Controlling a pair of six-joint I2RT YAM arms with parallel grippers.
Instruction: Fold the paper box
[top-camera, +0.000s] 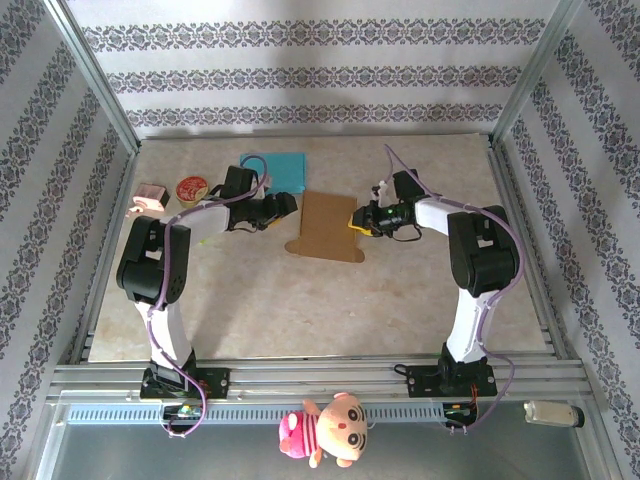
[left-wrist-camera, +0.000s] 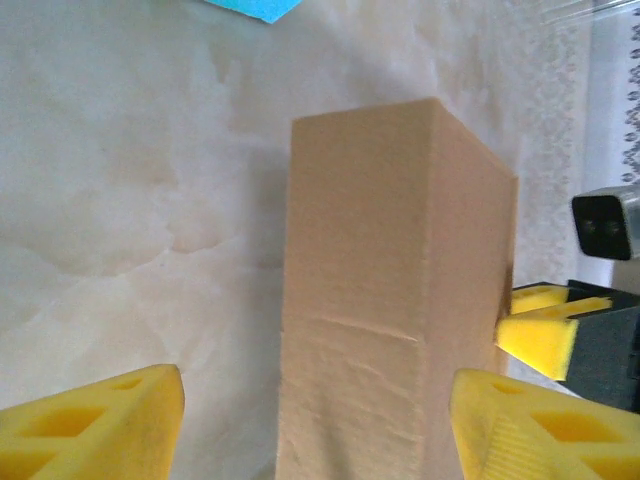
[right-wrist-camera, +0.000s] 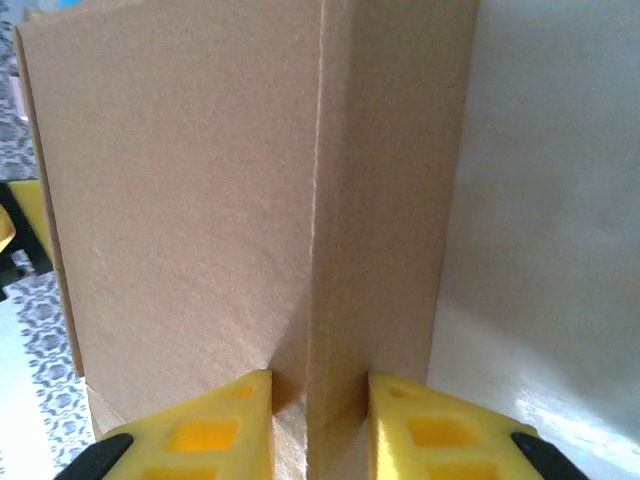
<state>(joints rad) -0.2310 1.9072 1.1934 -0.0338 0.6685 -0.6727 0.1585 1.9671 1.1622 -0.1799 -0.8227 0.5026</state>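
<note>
Marble-look tabletop (top-camera: 300, 300); right gripper (right-wrist-camera: 318, 395) pinches paper box (left-wrist-camera: 390, 260) crease, left gripper (left-wrist-camera: 315, 420) wide astride it, best closed squarely on both walls.

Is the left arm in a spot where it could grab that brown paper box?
Probably yes. The left gripper is open, its fingers spread wider than the paper box just ahead, with nothing between. The right gripper pinches the box's other side.

Overhead camera looks down from behind; both wrist cameras closely face the box (top-camera: 325, 222).
</note>
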